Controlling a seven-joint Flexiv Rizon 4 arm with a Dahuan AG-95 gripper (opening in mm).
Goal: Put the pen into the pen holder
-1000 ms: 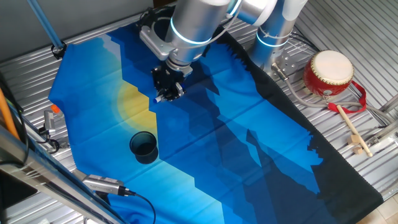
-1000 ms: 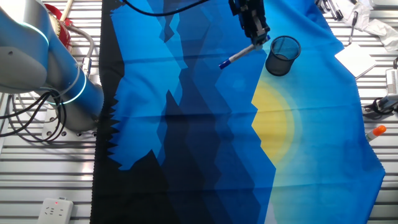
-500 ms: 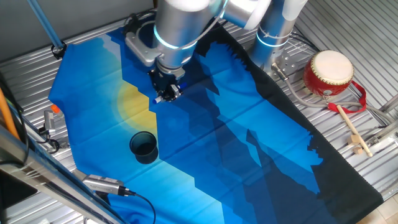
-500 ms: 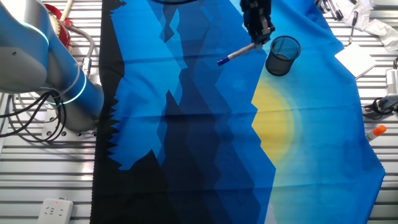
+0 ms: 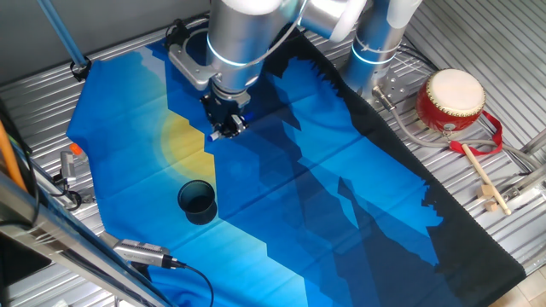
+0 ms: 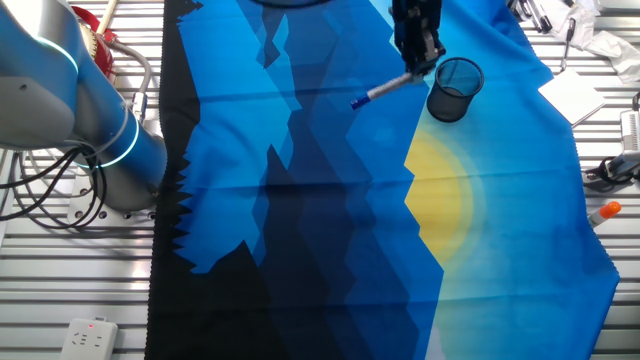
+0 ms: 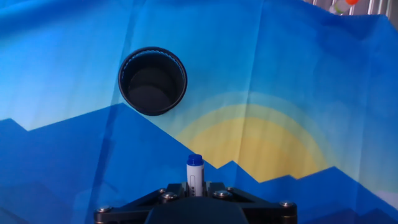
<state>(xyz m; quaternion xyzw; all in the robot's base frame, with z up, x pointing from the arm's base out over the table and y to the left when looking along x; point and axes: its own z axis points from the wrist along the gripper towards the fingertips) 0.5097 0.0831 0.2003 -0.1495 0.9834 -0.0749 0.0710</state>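
Claw (image 6: 424,66) clamped on the pen (image 6: 385,89), held off the cloth (image 5: 281,196), blue tip sticking out sideways. Pen holder (image 7: 152,81) sits ahead-left of claw, apart. Tilt the pen tip-down, centre over the rim, lower before release; avoid clipping the rim.

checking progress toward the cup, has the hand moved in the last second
Yes. In the one fixed view the hand, shut on the pen, has shifted slightly across the cloth. The pen holder has stayed put.
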